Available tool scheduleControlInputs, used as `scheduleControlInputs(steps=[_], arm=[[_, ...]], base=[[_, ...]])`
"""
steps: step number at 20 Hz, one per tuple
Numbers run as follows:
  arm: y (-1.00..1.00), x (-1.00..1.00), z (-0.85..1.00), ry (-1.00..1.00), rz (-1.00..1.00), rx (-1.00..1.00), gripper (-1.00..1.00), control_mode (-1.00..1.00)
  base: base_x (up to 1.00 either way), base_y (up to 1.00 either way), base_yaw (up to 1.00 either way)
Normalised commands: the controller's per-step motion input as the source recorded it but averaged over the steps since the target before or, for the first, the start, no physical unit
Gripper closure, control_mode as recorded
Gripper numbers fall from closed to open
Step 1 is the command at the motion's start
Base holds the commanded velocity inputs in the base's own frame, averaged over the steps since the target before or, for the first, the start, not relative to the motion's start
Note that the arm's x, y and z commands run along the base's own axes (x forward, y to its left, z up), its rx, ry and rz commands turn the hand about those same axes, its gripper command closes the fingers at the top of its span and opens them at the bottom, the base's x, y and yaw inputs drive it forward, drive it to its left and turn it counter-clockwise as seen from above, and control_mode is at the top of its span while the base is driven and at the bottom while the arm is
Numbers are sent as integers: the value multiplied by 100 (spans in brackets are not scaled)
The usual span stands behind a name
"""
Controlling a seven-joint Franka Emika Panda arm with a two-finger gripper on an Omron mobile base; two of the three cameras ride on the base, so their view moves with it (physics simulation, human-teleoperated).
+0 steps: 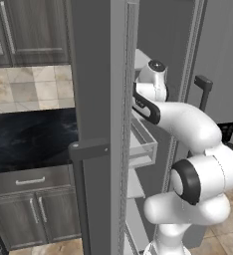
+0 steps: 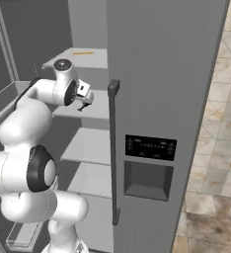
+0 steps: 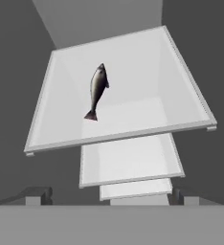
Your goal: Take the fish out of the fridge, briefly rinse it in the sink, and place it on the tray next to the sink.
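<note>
The tall grey brushed-metal fridge (image 2: 162,74) stands with one door swung wide; its smooth shut door carries a long dark bar handle (image 2: 112,153) and a glossy black rectangular dispenser panel (image 2: 150,165) with a recessed bay below; inside, flat matte white shelves (image 2: 90,146) step down one under another, their edges thin and straight. In the hand view, the small slender dark grey-black fish (image 3: 97,91) lies flat on the uppermost white shelf (image 3: 147,86), its tapered head pointing away from the camera and its forked tail fin toward the shelf's front lip; its skin shows a faint sheen against the dull white surface; it rests near the shelf's middle, clear of the side walls.

The white, rounded Franka arm reaches into the fridge cavity; its two-finger gripper (image 2: 83,102) hangs above the shelves, well apart from the fish, and its two small dark blocky fingertips (image 3: 37,195) stand spread wide at the bottom corners of the hand view with nothing between them; the claw is released and empty.

In the left base view the open grey door (image 1: 96,124) shows its narrow edge, with a clear plastic drawer (image 1: 141,144) behind it; to the left lie a glossy black marbled countertop (image 1: 31,139), beige stone wall tiles (image 1: 29,89), and grey wood-grain cabinets (image 1: 34,204) with slim pale bar pulls; the floor is mottled beige tile (image 2: 211,148).
</note>
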Motion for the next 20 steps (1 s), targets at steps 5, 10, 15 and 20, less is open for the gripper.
scheduleControlInputs(steps=[5, 10, 15, 20], arm=[[0, 10, -29, 0, 0, 0, -100, -100], [0, 34, -16, 0, 0, 0, -100, -100], [4, 49, -13, 0, 0, -3, -100, -100], [14, 41, -15, 0, 0, 0, -100, -100]], base=[[0, 0, 0], [0, 0, 0], [0, 0, 0], [0, 0, 0]])
